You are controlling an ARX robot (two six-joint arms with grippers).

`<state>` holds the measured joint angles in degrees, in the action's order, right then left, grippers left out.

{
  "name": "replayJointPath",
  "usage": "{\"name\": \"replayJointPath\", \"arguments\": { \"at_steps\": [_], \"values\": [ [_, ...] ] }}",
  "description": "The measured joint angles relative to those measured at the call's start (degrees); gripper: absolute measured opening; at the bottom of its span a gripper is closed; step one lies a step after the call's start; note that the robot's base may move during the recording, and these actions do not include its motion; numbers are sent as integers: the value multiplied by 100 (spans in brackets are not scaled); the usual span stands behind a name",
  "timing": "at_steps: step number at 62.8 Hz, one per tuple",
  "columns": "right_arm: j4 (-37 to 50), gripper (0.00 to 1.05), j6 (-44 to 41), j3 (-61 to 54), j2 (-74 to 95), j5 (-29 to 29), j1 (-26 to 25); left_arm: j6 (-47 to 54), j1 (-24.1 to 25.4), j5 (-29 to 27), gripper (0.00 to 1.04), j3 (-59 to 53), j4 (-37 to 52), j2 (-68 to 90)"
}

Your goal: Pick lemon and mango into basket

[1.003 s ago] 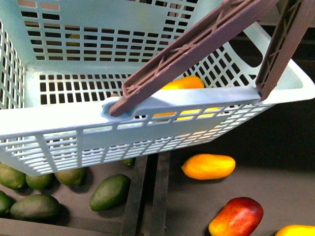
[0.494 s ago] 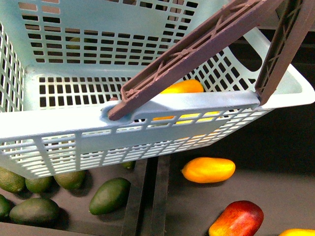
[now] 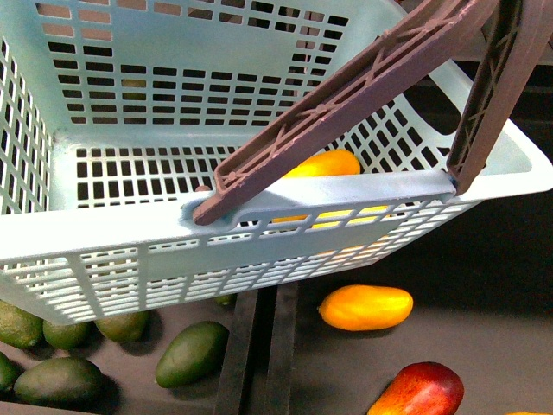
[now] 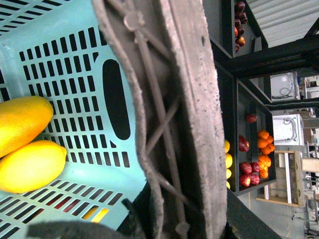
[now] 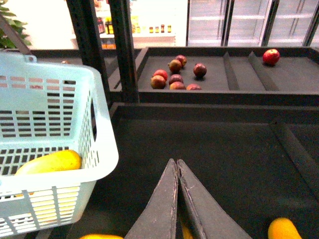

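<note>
The light-blue slotted basket point(image 3: 130, 251) hangs tilted and fills most of the front view, with its brown handles point(image 3: 346, 95) raised. My left gripper point(image 4: 184, 219) is shut on the basket's handle point(image 4: 189, 99). In the left wrist view two fruits lie side by side inside the basket. One is the longer orange-yellow mango point(image 4: 20, 122) and the other the plump yellow lemon point(image 4: 32, 167). An orange-yellow fruit point(image 3: 324, 164) shows behind the near rim. My right gripper point(image 5: 176, 163) is shut and empty over a dark tray, to the right of the basket point(image 5: 102, 144).
Under the basket on the dark shelf lie another orange-yellow mango point(image 3: 365, 307), a dark red mango point(image 3: 417, 391) and several green avocados point(image 3: 192, 353), split by a black divider point(image 3: 259, 346). A rear tray holds red fruits point(image 5: 174, 77). An orange fruit point(image 5: 284, 230) lies beside my right gripper.
In the front view the shelf fruits have slid lower in the frame and the yellow fruit at the bottom right has almost left it. The basket stays held at about the same spot.
</note>
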<state>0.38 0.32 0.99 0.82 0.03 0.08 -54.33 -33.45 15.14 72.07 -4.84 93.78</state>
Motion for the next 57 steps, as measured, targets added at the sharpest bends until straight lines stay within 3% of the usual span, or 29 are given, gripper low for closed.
{"name": "replayJointPath", "arguments": {
  "at_steps": [12, 16, 17, 18, 39, 57],
  "values": [
    [-28, 4, -9, 0, -39, 2, 0, -9, -9, 7, 12, 0, 0, 0],
    [-28, 16, -9, 0, -42, 0, 0, -20, -9, 7, 12, 0, 0, 0],
    [-28, 35, -9, 0, -44, 0, 0, 2, -9, 0, 12, 0, 0, 0],
    [-28, 38, -9, 0, -44, 0, 0, 0, -9, -2, 12, 0, 0, 0],
    [-33, 97, -7, 0, -46, 20, 2, 4, -37, 0, 12, 0, 0, 0],
    [-39, 96, -9, 0, -52, 17, 2, -61, -72, 92, 12, 2, 2, 9]
  ]
}}
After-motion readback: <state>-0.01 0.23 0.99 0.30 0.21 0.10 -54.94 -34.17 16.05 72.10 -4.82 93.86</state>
